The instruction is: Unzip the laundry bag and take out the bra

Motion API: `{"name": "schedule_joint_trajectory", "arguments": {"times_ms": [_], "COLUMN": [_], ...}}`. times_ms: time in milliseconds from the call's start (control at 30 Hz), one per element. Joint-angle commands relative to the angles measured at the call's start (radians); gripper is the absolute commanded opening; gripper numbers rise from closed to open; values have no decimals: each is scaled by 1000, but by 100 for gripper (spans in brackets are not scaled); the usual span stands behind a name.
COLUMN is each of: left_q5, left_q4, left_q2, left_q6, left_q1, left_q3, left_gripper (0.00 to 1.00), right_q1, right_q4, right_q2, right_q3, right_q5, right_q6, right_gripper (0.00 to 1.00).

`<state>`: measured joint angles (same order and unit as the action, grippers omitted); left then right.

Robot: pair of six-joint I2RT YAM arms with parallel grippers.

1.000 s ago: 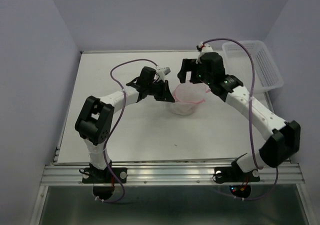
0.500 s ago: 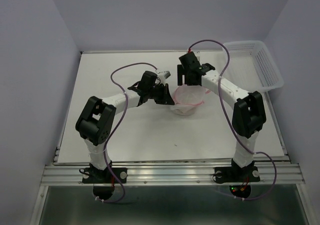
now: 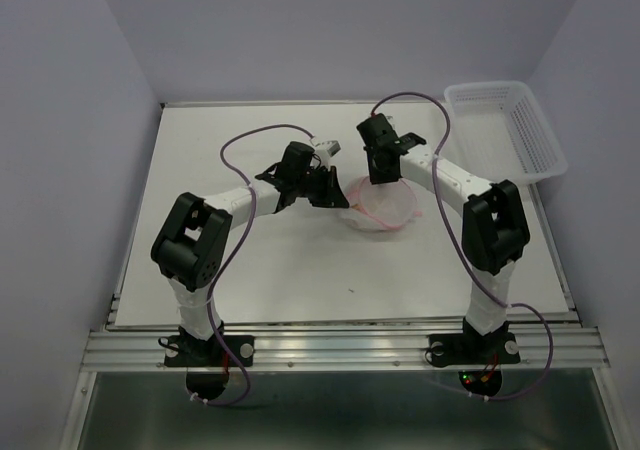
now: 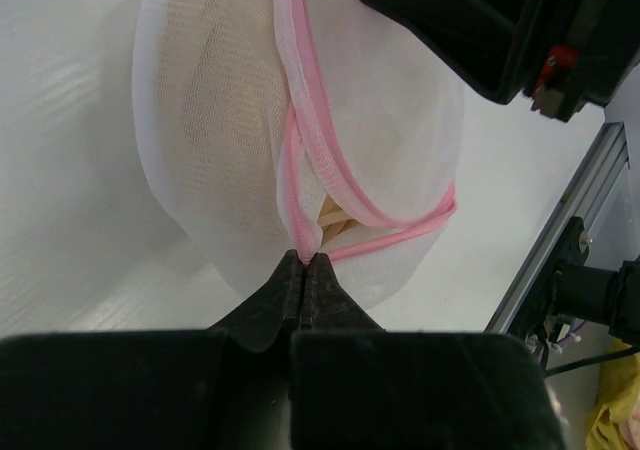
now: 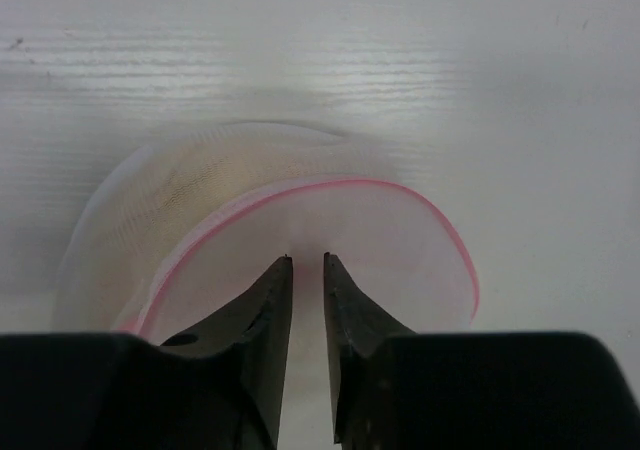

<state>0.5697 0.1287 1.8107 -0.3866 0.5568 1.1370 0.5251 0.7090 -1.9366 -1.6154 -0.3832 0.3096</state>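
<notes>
The laundry bag [image 3: 381, 207], a white mesh pouch with a pink zipper rim, lies mid-table between both arms. My left gripper [image 3: 337, 196] is shut on the pink rim at the pouch's left end [image 4: 305, 259]. The zipper gapes there, and the peach-tan bra [image 4: 336, 229] shows in the opening and through the mesh [image 5: 190, 182]. My right gripper [image 3: 384, 177] reaches down from the far side onto the pouch's upper mesh flap [image 5: 340, 220]. Its fingertips [image 5: 305, 261] stand a narrow slit apart with mesh between them.
A white plastic lattice basket [image 3: 512, 125] stands at the table's back right corner. Purple cables loop above both arms. The right arm's black wrist body [image 4: 480, 30] hangs close over the pouch in the left wrist view.
My right arm swung in over the pouch and lowered onto it. Its jaws went from wide open to nearly closed. The left gripper kept its hold on the rim.
</notes>
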Motion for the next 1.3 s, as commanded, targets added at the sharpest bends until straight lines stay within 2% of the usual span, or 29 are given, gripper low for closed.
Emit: {"name": "schedule_joint_trajectory", "arguments": {"times_ms": [0, 33, 67, 100, 333, 433, 533, 633, 667, 700, 733, 767, 800, 833, 1200, 1267], "left_q5": [-8, -8, -8, -11, -22, -13, -13, -13, -13, -14, -14, -19, -19, -19, -22, -19], "left_q4": [31, 32, 34, 35, 38, 43, 49, 55, 55, 57, 57, 58, 64, 69, 81, 84], "left_q2": [-47, -51, -53, -56, -56, -48, -45, -37, -36, -36, -36, -37, -37, -40, -60, -62], "left_q6": [-3, -3, -6, -6, -18, -26, -26, -28, -31, -32, -32, -34, -34, -38, -44, -47], "left_q1": [5, 5, 5, 6, 5, 5, 6, 5, 5, 5, 5, 5, 5, 5, 5, 6], "left_q3": [-20, -25, -28, -31, -40, -42, -45, -45, -45, -46, -46, -52, -56, -63, -79, -82], "left_gripper": [0, 0, 0, 0, 0, 0, 0, 0, 0, 0, 0, 0, 0, 0, 0, 0], "right_q1": [6, 6, 6, 6, 6, 16, 52, 105, 114, 133, 133, 142, 156, 165, 185, 185], "right_q4": [1, -2, -11, -19, -169, -189, -210, -214, -210, -206, -206, -197, -192, -189, -112, -111], "right_q2": [-10, -7, -1, 8, 198, 243, 249, 232, 225, 212, 212, 199, 191, 185, 77, 74], "right_q3": [31, 35, 43, 46, 160, 167, 184, 174, 166, 160, 157, 152, 143, 143, 141, 158], "right_q5": [69, 70, 69, 64, 52, 123, 153, 147, 145, 139, 139, 112, 101, 61, -74, -74], "right_q6": [-15, -20, -23, -26, -63, -98, -106, -115, -107, -96, -86, -76, -69, -61, 48, 52], "right_gripper": [18, 14, 3, 1, 1, 1, 12, 14, 17, 37, 37, 46, 48, 55, 56, 48]}}
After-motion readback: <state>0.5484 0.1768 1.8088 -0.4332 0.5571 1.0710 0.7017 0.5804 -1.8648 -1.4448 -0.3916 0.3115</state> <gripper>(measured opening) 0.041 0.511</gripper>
